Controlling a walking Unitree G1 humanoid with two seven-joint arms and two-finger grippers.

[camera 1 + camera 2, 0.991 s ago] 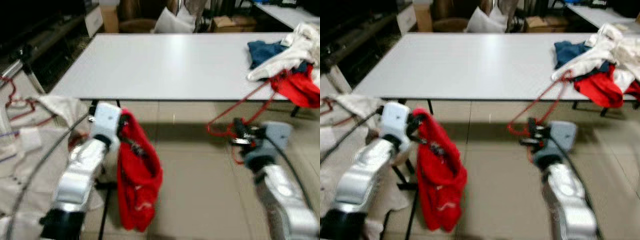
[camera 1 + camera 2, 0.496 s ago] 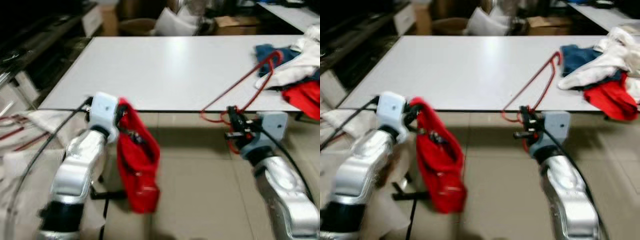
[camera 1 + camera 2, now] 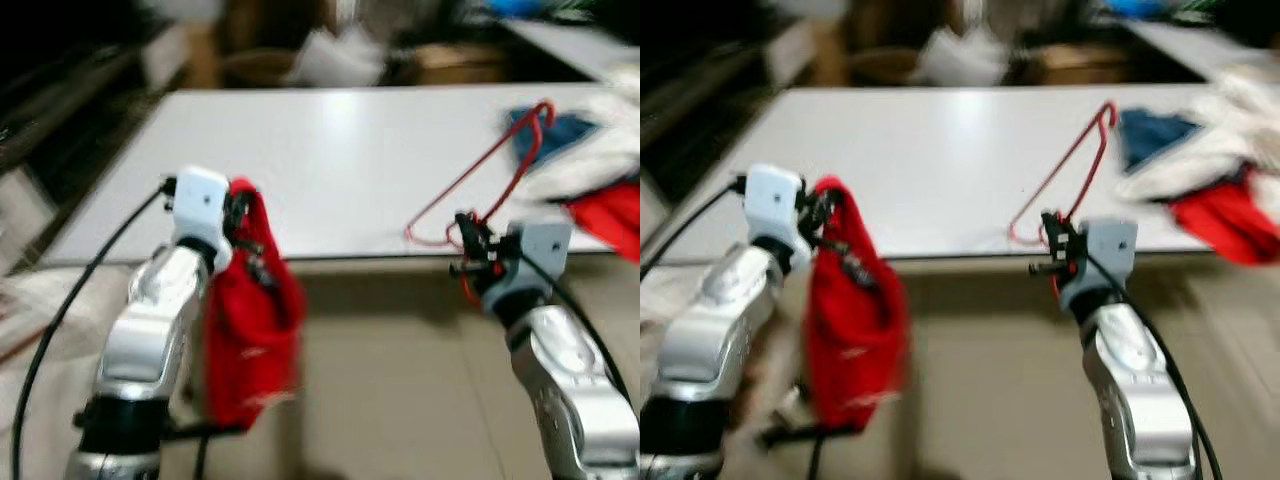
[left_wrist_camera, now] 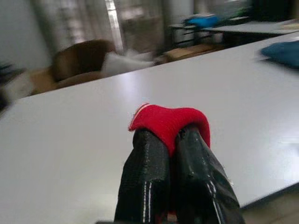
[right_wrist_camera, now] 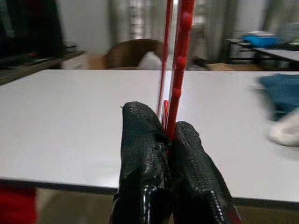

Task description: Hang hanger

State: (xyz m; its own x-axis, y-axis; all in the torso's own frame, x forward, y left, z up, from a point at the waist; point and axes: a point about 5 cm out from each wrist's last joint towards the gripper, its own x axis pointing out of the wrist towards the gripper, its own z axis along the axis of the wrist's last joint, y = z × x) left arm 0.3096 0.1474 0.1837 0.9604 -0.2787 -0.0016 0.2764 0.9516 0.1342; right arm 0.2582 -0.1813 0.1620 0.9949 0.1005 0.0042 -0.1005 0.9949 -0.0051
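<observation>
The right gripper (image 3: 1052, 250) is clenched on a red wire hanger (image 3: 1070, 170), holding it up over the near edge of the white counter (image 3: 940, 140). The left gripper (image 3: 238, 210) pinches a red garment (image 3: 250, 320) that hangs down toward the floor. Blurred clothes (image 3: 1210, 170), probably blue, white and red, lie on the counter's right end.

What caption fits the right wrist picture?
Right gripper pinching a red hanger above the white table.
</observation>
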